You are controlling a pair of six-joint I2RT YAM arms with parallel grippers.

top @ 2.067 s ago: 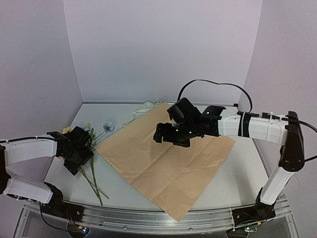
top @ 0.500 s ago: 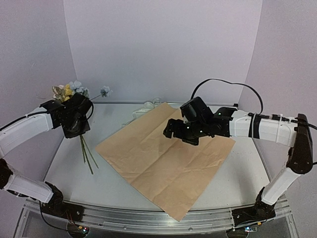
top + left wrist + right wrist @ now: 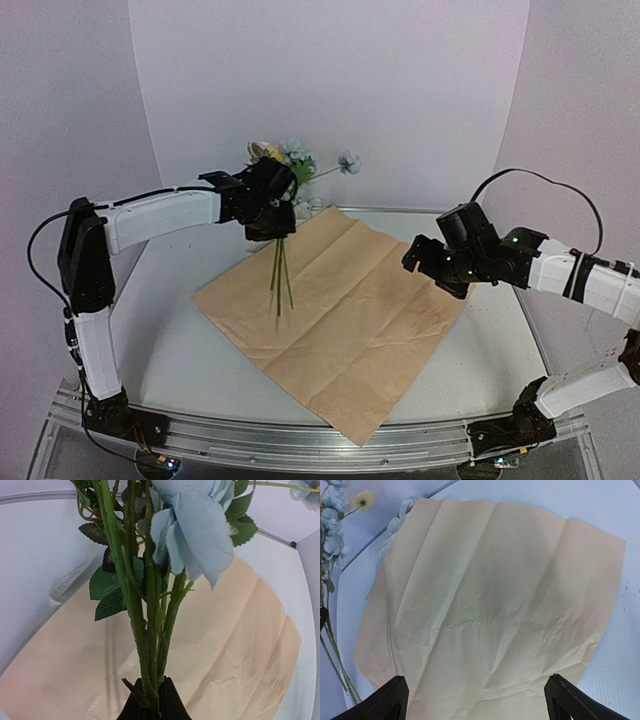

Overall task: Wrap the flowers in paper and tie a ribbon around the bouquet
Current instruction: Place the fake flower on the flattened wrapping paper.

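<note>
The paper lies flat on the table, tan side up, turned like a diamond. My left gripper is shut on the flowers and holds them upright above the paper's far-left edge. The blue and yellow blooms are on top, and the thin green stems hang down to the sheet. In the left wrist view the jaws pinch the stems below a blue bloom. My right gripper hovers open over the paper's right corner, with only paper between its fingers. The cream ribbon lies behind the paper. No wrapped bouquet shows.
The white table is boxed in by pale walls at the back and sides. The ribbon lies loosely piled at the back edge. A black cable loops above the right arm. A metal rail runs along the near edge.
My left arm has lifted the flowers and swung them from the table's left side to over the paper. My right gripper has drawn back to the right, off the middle of the paper.
</note>
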